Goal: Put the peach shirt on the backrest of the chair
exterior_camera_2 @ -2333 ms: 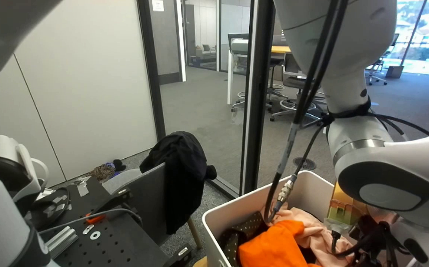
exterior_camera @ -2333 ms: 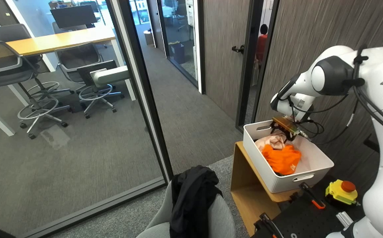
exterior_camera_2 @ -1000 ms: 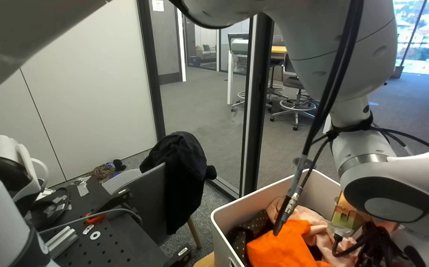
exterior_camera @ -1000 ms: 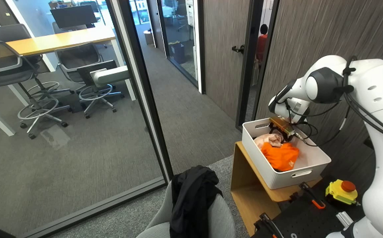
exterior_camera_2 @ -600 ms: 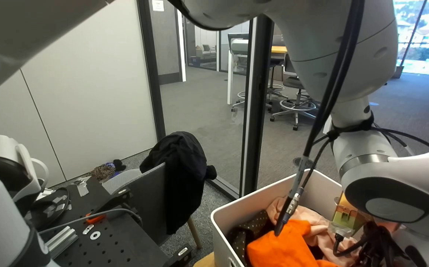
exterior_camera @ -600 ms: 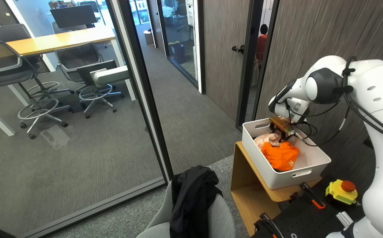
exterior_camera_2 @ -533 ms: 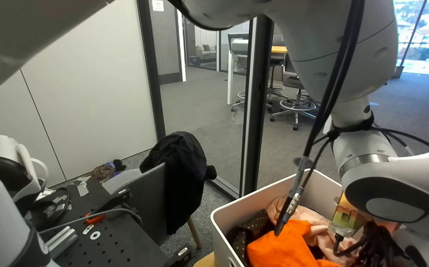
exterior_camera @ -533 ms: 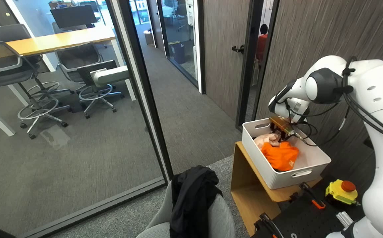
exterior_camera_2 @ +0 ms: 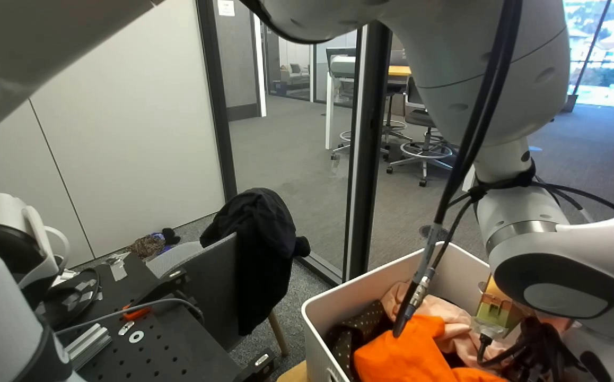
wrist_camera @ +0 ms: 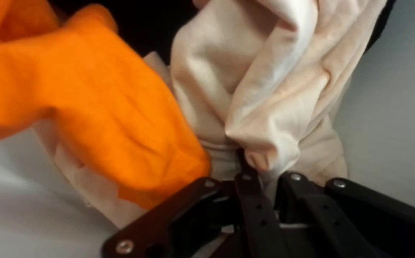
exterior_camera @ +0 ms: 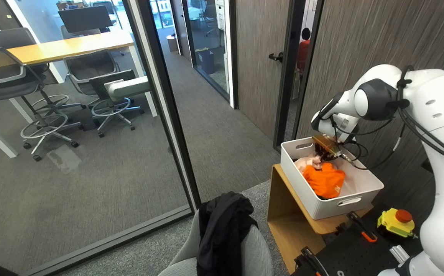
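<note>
Pincer point(wrist_camera: 263, 175) closed, I'd say, on a bunched fold of the shirt point(wrist_camera: 275, 89), which lies in the bin point(exterior_camera: 327, 209) with orange cloth point(wrist_camera: 121, 118) beside it. So the grasp looks made; lifting, carrying and draping remain, for the backrest point(exterior_camera_2: 214, 289) bears black clothing point(exterior_camera_2: 262, 265), no shirt.

The peach shirt point(exterior_camera_2: 462, 326) lies in a white bin point(exterior_camera_2: 456, 271), touching orange cloth point(exterior_camera_2: 402, 354).
</note>
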Controlling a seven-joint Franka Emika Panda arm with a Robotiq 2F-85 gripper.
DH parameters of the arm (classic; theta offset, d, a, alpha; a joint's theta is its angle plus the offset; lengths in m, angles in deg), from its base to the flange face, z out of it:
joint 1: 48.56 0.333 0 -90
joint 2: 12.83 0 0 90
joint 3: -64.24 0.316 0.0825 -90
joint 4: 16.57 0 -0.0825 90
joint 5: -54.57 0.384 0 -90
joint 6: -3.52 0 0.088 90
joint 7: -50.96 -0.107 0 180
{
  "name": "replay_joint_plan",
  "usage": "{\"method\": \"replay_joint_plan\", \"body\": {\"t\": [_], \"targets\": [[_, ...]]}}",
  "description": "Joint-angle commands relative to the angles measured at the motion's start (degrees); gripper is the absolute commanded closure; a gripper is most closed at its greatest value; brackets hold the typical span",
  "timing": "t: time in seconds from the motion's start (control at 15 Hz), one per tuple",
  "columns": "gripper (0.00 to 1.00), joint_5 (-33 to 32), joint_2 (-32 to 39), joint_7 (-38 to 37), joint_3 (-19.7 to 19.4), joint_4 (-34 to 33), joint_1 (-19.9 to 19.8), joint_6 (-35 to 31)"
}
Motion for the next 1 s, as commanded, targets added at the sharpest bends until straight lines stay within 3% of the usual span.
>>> {"method": "replay_joint_plan", "body": {"t": [0.0, 0.53, 0.93], "targets": [[0.85, 1.0, 0.4, 2.7, 2.1, -1.4, -1.5, -0.4], [0.85, 3.2, -7.8, 27.2, 13.3, 6.6, -7.0, -6.1], [0.86, 11.4, -16.7, 50.0, 24.9, 16.1, -13.4, -12.0]]}}
